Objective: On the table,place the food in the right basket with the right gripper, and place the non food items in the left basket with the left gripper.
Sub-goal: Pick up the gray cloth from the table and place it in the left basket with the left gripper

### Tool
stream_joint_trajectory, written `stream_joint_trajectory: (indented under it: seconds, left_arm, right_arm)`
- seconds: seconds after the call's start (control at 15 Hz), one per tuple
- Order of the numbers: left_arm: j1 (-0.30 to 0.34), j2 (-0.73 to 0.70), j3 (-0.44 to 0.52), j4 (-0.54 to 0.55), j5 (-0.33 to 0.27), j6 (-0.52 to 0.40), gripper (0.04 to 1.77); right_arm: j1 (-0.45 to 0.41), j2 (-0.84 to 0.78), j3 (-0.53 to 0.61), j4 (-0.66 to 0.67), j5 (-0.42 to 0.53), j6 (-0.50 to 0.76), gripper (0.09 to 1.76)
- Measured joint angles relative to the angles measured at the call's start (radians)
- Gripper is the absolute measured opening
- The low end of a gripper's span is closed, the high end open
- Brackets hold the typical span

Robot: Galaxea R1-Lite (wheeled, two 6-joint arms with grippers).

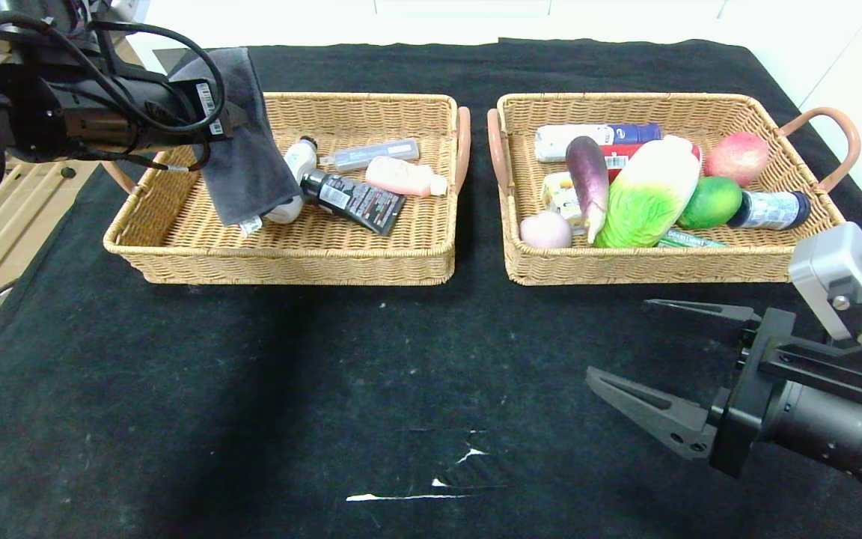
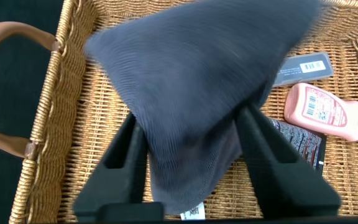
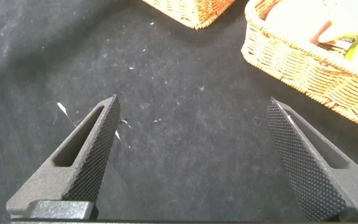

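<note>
My left gripper (image 1: 233,112) hangs over the left basket (image 1: 281,258) with its fingers (image 2: 126,162) apart. A dark grey towel (image 1: 244,165) drapes over the fingertips and down into the basket; in the left wrist view the towel (image 2: 197,81) hangs loose between the fingers and hides their tips. My right gripper (image 1: 616,338) is open and empty above the bare black cloth, in front of the right basket (image 1: 655,269). In the right wrist view nothing lies between its fingers (image 3: 92,149).
The left basket holds a white bottle (image 1: 296,161), a black tube (image 1: 352,198), a pink bottle (image 1: 401,177) and a grey tube (image 1: 371,153). The right basket holds an eggplant (image 1: 588,180), a cabbage (image 1: 648,195), a green fruit (image 1: 709,202), a red fruit (image 1: 735,157) and bottles.
</note>
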Motion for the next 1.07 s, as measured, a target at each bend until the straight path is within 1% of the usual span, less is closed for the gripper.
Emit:
stream_joint_trajectory:
  seconds: [0.2, 0.4, 0.73, 1.07]
  left_arm:
    - [0.000, 0.000, 0.004, 0.000, 0.000, 0.000, 1.26]
    - [0.000, -0.003, 0.009, 0.002, 0.000, 0.000, 1.40]
    - [-0.002, -0.011, 0.025, 0.008, 0.000, 0.000, 1.55]
    - [-0.005, -0.063, 0.114, 0.005, -0.009, 0.001, 1.63]
  right_arm:
    - [0.000, 0.000, 0.001, 0.000, 0.000, 0.000, 1.71]
    - [0.000, 0.000, 0.001, 0.000, 0.000, 0.000, 1.71]
    - [0.000, 0.000, 0.001, 0.000, 0.000, 0.000, 1.71]
    - [0.000, -0.004, 0.001, 0.000, 0.000, 0.000, 1.71]
